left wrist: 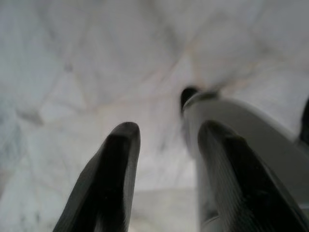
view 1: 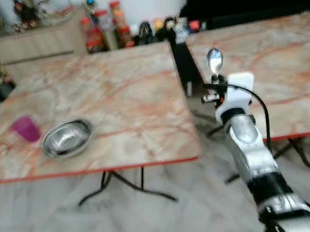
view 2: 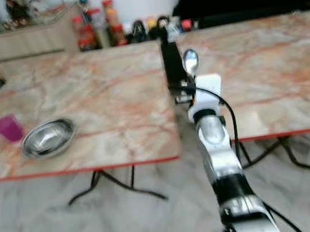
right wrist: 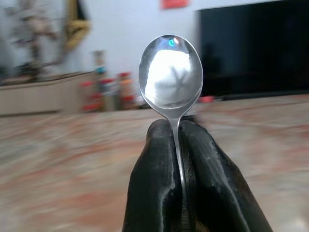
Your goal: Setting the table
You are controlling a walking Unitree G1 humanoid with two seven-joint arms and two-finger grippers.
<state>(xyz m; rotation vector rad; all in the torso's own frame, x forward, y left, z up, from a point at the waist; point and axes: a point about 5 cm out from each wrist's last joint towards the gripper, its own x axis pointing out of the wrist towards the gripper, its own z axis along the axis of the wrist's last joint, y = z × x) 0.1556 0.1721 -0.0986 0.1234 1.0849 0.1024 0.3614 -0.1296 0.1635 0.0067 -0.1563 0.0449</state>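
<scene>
Your right gripper (right wrist: 179, 145) pinches a spoon (right wrist: 171, 77) by its handle, fingers pressed on it, bowl end up, likely so it travels safely to the place setting. The bowl (view 1: 67, 137) sits on the desk (view 1: 126, 108) with a purple cup (view 1: 26, 129) just beside it; the spoon is well right of the bowl, over the gap between desks. The right arm (view 1: 248, 150) reaches forward, raised. Your left gripper (left wrist: 164, 159) hangs toward the floor, fingers spread.

No readable text, labels, brands or numbers anywhere; bottles (view 1: 105, 29) too blurred.
</scene>
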